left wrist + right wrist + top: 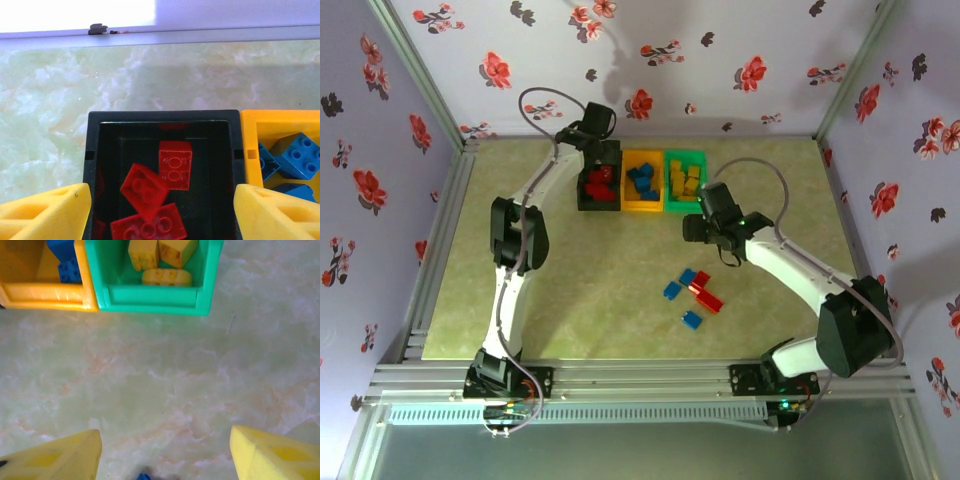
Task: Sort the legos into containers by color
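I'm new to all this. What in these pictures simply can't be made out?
- Top view: the left claw covers the far end of the black bin.
- Left wrist view: the nearest red brick is cut by the bottom edge.
- Right wrist view: a blue bit at the bottom edge is too cut off to identify.

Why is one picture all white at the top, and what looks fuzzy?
Left wrist view: glare washes out a white band up top; the left end effector's yellow foam fingers look soft, the red plastic bricks sharp. Right wrist view: its fingers blur too. Top view: arm shadow on the flowered wall.
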Robot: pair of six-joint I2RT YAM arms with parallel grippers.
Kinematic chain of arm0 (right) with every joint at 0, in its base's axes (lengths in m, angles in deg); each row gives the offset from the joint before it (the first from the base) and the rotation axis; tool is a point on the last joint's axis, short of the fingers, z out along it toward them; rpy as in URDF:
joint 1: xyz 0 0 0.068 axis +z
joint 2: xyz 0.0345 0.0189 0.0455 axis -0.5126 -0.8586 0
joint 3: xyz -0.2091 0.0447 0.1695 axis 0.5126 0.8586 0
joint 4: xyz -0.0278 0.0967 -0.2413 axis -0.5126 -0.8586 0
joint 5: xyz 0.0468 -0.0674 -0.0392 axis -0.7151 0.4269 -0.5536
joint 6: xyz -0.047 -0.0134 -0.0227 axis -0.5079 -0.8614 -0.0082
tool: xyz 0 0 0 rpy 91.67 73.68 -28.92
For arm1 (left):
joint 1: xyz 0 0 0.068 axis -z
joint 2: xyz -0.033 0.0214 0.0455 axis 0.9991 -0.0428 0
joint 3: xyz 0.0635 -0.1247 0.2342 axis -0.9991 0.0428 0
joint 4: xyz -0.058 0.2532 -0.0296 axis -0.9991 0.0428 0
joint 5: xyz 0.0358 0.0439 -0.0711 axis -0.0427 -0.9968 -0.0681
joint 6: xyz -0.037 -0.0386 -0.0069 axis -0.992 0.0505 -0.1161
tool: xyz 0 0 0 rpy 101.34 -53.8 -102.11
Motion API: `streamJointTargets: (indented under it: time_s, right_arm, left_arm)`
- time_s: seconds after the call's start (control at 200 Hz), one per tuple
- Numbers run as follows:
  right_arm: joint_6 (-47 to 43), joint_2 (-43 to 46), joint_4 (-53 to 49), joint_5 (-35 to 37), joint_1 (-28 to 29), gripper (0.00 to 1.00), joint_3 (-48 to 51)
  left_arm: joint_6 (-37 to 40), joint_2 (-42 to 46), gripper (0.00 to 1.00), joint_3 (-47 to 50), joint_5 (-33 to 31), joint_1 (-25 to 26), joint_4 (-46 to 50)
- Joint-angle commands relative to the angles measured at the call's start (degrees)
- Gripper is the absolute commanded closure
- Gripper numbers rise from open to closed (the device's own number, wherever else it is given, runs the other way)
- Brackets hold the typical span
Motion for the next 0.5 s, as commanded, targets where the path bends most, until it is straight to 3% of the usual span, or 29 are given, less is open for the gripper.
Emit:
streamJointTargets:
  time_s: [0.0,0.25,0.495]
  right_arm:
    - [1.8,1.58,-3.89,1.6,1.15,0.31,2.63]
    - [5.38,6.85,-9.68,2.08,3.91,0.31,7.43]
    - [5.91,11.26,-13.15,-2.47,6.83,0.31,11.62]
  left_arm:
    - [1.26,1.02,0.24,0.28,0.33,0.17,-1.99]
    - [1.08,12.97,0.23,11.46,1.41,0.61,-5.36]
    - [1.61,23.09,0.21,20.79,1.74,2.39,-5.92]
